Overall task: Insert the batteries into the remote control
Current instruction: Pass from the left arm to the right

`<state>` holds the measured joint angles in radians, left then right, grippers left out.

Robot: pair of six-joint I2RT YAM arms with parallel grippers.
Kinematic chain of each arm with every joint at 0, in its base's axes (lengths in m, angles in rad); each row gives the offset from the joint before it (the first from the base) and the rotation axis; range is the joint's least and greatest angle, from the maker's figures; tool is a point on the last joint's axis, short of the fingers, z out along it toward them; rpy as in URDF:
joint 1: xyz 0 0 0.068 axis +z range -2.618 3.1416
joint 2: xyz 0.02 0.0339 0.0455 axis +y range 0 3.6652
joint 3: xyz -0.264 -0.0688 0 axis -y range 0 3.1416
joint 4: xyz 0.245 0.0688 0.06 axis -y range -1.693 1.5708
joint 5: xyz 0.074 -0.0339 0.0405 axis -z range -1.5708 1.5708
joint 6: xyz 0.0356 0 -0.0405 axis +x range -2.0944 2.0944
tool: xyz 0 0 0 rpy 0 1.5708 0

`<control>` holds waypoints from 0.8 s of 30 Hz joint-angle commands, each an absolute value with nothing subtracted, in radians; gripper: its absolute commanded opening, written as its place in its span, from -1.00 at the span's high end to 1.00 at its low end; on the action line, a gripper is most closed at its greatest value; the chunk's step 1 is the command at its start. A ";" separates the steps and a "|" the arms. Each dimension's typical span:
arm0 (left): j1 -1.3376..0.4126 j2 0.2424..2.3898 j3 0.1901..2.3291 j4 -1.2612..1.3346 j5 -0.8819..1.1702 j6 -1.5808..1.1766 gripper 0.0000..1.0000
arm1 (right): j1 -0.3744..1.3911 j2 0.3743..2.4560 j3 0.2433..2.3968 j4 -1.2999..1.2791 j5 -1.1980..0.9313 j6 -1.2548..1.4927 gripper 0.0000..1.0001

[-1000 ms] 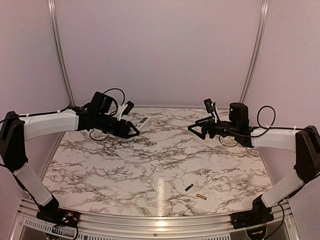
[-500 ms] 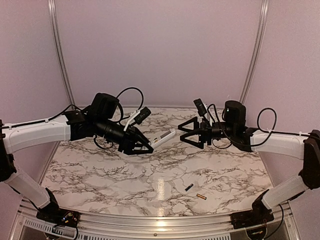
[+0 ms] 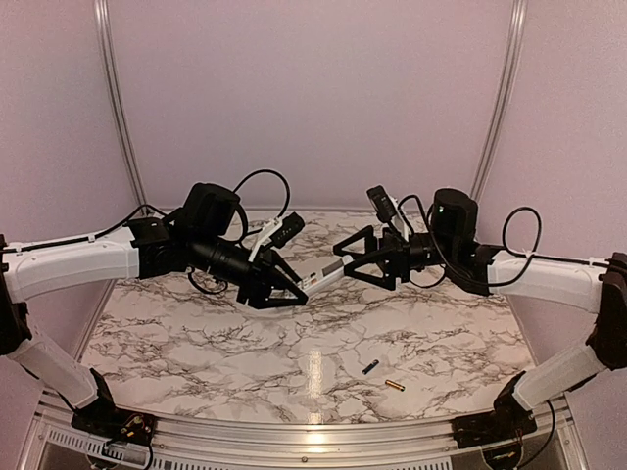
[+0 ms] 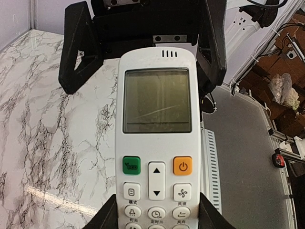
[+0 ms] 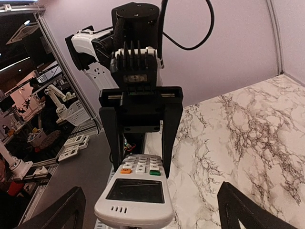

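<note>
The remote control [image 3: 321, 273] was held clamped in the left gripper [image 3: 286, 285], aloft. The right gripper [image 3: 345, 262] was seen spread wide, jaws flanking the remote's free end.

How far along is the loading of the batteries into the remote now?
Done: the left end effector holds the remote control up off the table. In hand: the open right end effector flanks its far end, not gripping. Left: the dark battery and the gold battery lie on the table, unloaded.

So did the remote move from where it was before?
Yes. The remote control has gone right and nearer, toward the dark battery, which stayed put.
</note>
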<state>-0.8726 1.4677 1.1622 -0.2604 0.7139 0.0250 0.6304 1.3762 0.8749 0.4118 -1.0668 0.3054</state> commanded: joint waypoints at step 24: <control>-0.879 1.482 1.167 -0.196 0.619 0.075 0.60 | 0.683 1.476 0.929 0.542 -1.110 0.469 -0.24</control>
<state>-0.8726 1.4715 1.1622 -0.2211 0.6228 0.0540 0.6746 1.4635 0.8940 0.4747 -1.0782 0.4248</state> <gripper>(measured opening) 0.495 0.608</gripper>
